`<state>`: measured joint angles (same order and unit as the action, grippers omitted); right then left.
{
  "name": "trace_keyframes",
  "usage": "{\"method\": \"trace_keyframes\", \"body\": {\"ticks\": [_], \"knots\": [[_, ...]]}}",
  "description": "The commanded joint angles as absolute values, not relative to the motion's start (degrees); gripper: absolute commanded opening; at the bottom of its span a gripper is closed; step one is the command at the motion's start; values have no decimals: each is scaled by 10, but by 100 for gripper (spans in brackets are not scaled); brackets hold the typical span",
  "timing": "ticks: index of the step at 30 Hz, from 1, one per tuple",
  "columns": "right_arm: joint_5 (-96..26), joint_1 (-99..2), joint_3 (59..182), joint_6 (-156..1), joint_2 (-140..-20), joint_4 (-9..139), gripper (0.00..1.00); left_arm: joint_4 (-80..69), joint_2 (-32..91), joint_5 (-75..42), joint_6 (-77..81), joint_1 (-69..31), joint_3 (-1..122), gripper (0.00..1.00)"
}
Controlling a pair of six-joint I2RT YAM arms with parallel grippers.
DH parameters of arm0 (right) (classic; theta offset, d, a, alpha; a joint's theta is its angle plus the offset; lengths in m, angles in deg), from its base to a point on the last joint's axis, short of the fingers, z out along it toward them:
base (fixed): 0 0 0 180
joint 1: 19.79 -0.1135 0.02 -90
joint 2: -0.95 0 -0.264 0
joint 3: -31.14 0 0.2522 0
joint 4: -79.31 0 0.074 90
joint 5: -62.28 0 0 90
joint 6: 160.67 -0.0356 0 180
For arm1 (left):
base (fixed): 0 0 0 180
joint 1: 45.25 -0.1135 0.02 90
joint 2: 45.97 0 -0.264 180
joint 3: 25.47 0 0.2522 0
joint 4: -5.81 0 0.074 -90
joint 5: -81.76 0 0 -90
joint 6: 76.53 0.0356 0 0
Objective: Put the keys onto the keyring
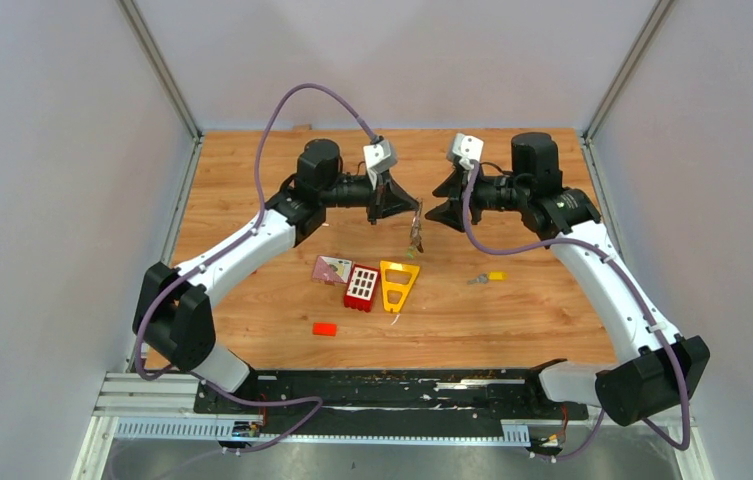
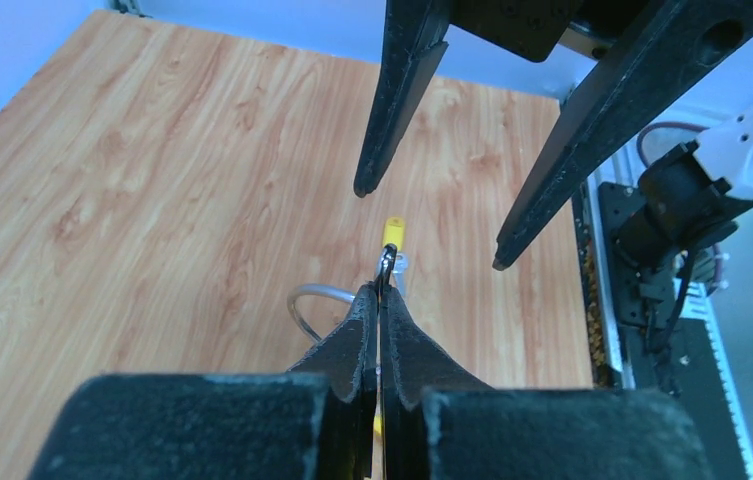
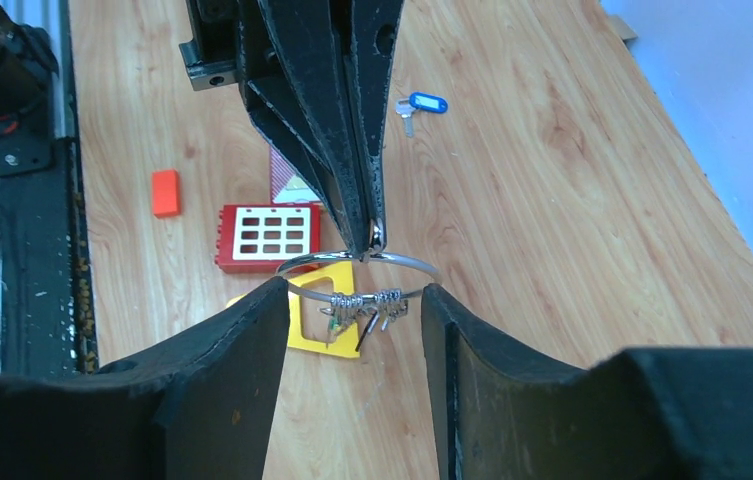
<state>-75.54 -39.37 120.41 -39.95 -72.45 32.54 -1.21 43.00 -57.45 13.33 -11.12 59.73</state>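
Wooden tabletop between pale walls. Mid-frame, above it, the left gripper pinches the keyring between fully closed jaws. Facing it, the right gripper stands half open and empty. Right of centre lies a yellow-headed key.

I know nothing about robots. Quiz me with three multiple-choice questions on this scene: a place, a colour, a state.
1. The keyring is: A dropped, held by nothing; B pinched in the air by the left end effector; C in the right end effector.
2. The loose key right of the yellow triangular frame in the top view has a head coloured: A green; B yellow; C black.
3. The right end effector is: A open; B shut on a key; C shut on the ring.

Answers: 1 B, the left end effector is closed on the wire, which hangs lifted. 2 B, its head is plainly yellow. 3 A, its jaws stand apart and hold nothing.
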Motion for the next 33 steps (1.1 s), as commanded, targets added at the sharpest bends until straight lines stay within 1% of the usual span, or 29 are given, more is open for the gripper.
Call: {"method": "trace_keyframes", "body": {"ticks": [1, 6, 14, 22, 33], "knots": [[-819, -396, 1210, -438, -721, 368, 50, 14, 374, -556, 67, -108, 577, 0], [-866, -399, 1198, -447, -711, 384, 47, 0, 329, -542, 77, -107, 545, 0], [-903, -413, 1184, -460, -724, 400, 40, 3, 309, -517, 59, -92, 511, 0], [-896, -421, 1163, -463, -727, 415, 34, 21, 301, -500, 43, -79, 491, 0], [-882, -421, 1152, -453, -739, 415, 32, 38, 293, -498, 33, -74, 481, 0]]}}
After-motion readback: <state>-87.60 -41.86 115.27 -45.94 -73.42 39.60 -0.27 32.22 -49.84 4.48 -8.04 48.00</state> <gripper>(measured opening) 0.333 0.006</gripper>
